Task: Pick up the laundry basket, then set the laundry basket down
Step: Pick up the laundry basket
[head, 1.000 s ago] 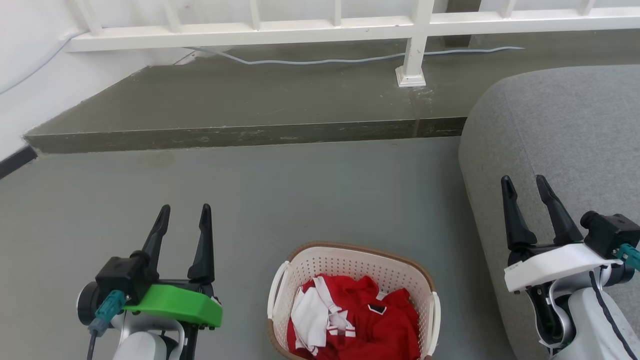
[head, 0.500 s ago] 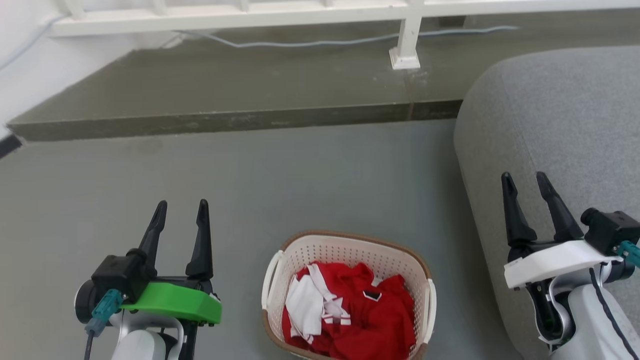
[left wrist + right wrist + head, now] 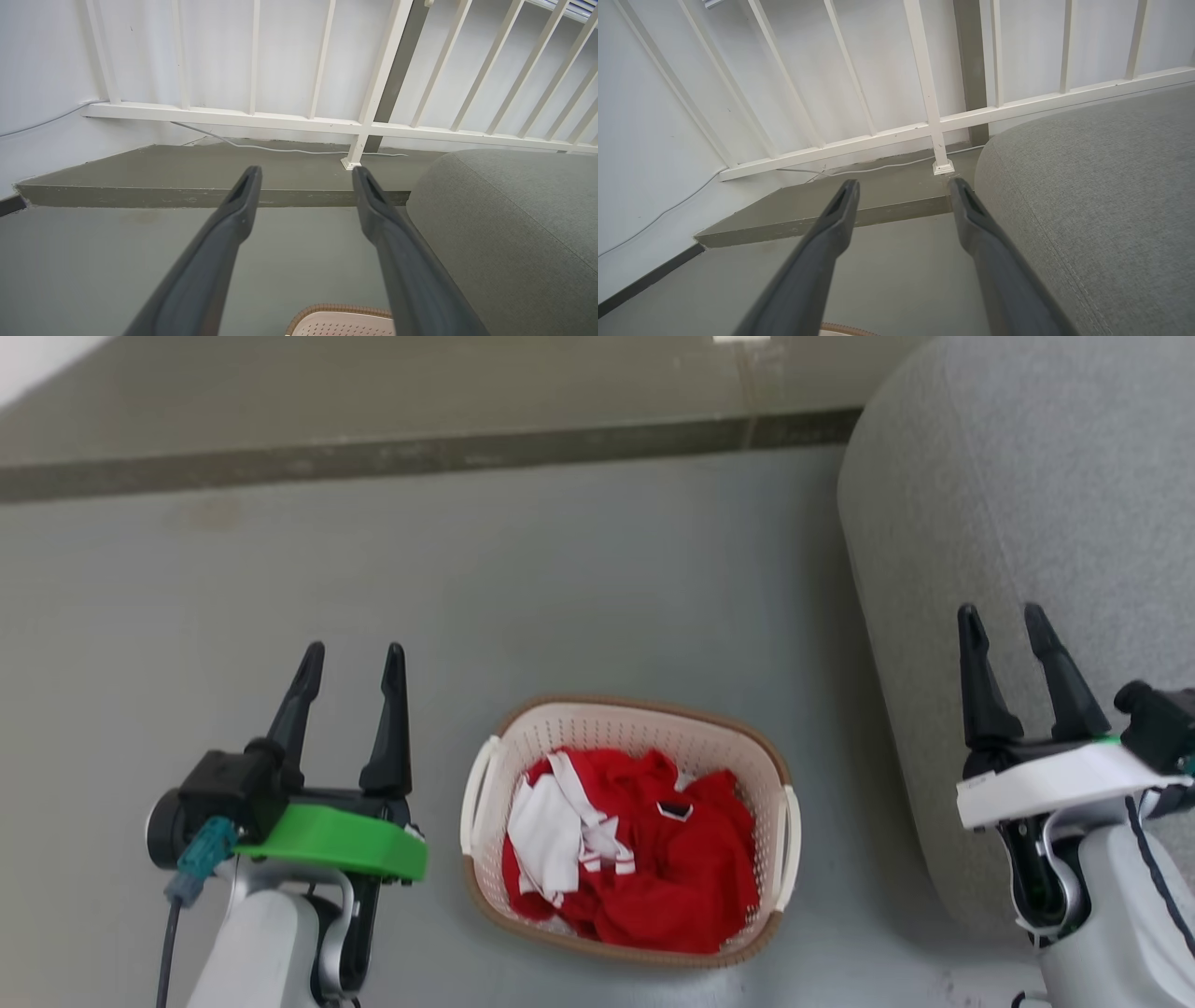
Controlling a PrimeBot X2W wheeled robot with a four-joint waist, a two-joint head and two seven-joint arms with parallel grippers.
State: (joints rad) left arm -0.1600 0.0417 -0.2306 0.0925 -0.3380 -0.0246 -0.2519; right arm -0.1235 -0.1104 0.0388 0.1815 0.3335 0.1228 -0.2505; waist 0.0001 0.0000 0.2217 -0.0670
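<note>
Cream plastic is your target: in the head view the laundry basket (image 3: 635,723) sits on the floor between your arms, red clothes (image 3: 691,887) heaped inside, the left gripper (image 3: 355,651) and right gripper (image 3: 1001,612) both spread wide, empty, well clear of its loop handles (image 3: 476,793). In the left wrist view the fingers (image 3: 224,242) aim past the rim (image 3: 336,309), so closing now would catch air. In the right wrist view the grey sofa (image 3: 1087,210) lies close alongside; a careless swing could scrape it, and a one-sided lift would tip the load.
</note>
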